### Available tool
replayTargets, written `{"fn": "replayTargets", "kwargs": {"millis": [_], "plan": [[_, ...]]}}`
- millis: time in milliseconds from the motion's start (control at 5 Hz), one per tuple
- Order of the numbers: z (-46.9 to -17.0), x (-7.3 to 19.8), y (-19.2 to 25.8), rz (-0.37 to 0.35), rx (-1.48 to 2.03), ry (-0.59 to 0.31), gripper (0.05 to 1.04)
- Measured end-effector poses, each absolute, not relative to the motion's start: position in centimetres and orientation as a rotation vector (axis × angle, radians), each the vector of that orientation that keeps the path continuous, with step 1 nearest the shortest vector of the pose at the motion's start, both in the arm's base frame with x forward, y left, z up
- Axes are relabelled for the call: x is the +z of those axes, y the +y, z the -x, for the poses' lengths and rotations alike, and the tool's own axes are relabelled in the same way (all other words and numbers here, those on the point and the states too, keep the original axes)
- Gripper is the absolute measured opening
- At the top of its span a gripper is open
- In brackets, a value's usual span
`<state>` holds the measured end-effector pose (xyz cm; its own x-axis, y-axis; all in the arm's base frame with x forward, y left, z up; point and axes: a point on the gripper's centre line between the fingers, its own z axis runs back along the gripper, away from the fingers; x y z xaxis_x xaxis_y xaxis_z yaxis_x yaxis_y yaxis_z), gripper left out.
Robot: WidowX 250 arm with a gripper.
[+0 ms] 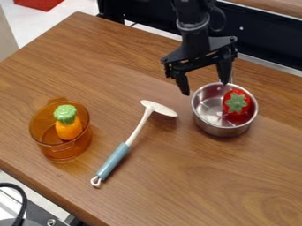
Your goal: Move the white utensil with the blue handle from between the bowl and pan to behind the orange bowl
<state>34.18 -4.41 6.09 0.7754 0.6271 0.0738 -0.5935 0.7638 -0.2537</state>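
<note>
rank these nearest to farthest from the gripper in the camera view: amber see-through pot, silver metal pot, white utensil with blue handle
1. Silver metal pot: close by the gripper, on the view's right side.
2. White utensil with blue handle: between the two pots, head end toward the gripper.
3. Amber see-through pot: at the view's left side.

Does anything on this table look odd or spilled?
Nothing stands out. The metal pot with the red toy and the amber pot with the orange toy stand upright; the blue-handled utensil lies between them.
</note>
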Motion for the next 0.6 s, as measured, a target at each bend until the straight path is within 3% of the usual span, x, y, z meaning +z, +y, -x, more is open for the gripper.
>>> {"fn": "replayTargets", "kwargs": {"millis": [400, 600], "plan": [[-32.7, 5.4, -3.3, 0.202, 0.594, -0.096, 0.997], [-32.4, 7.2, -2.2, 0.249, 0.561, -0.105, 0.997]]}}
